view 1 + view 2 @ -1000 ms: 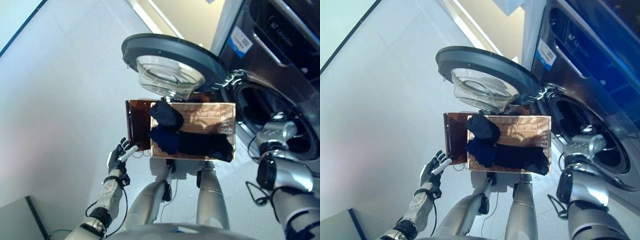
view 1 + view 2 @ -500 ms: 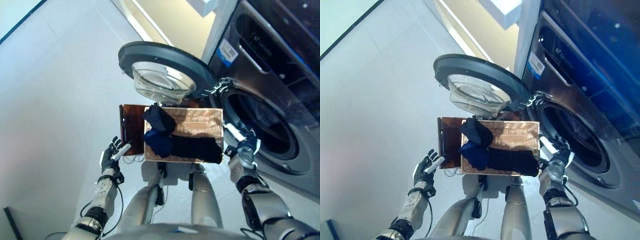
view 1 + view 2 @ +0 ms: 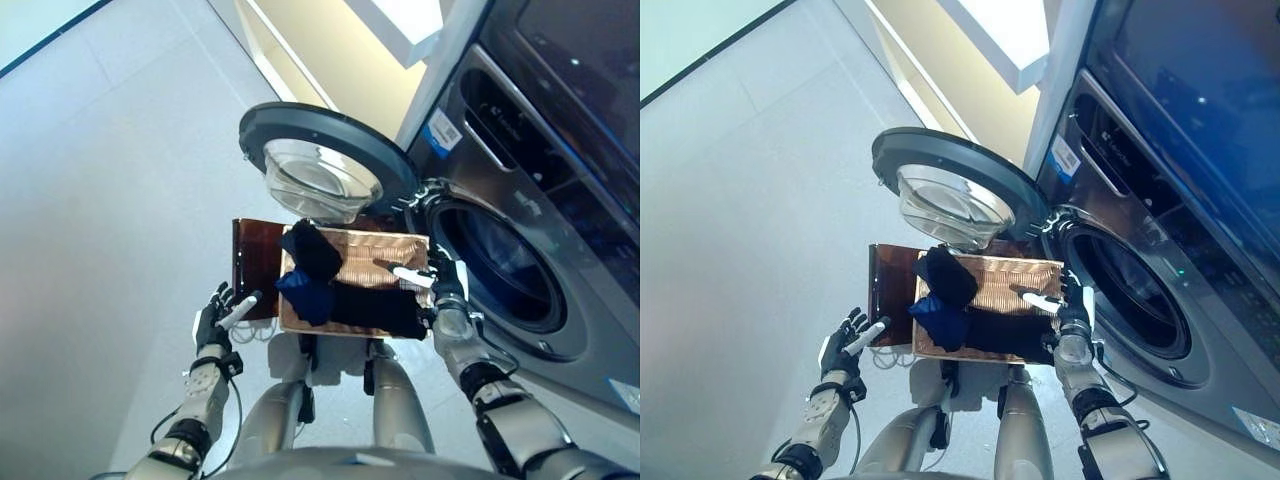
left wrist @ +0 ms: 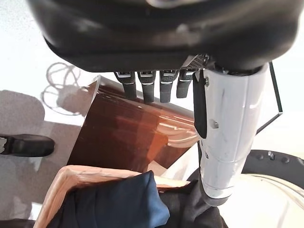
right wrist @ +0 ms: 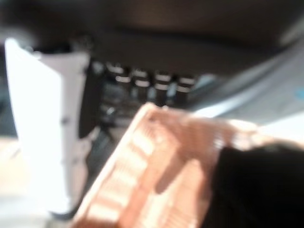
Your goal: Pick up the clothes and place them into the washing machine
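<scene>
Clothes [image 3: 345, 290], dark and blue, lie heaped in the basket [image 3: 385, 258]. The right hand [image 3: 440, 285], fingers straight, holding nothing, hovers at its 3 o'clock edge; the left hand [image 3: 215, 318], equally relaxed, hangs at 9 o'clock. The washing machine [image 3: 500, 270] gapes at 2 o'clock.

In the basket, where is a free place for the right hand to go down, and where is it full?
The basket is bare in its far right part, between the black garment and the right hand. The near strip is crowded with dark clothes and blue cloth.
</scene>
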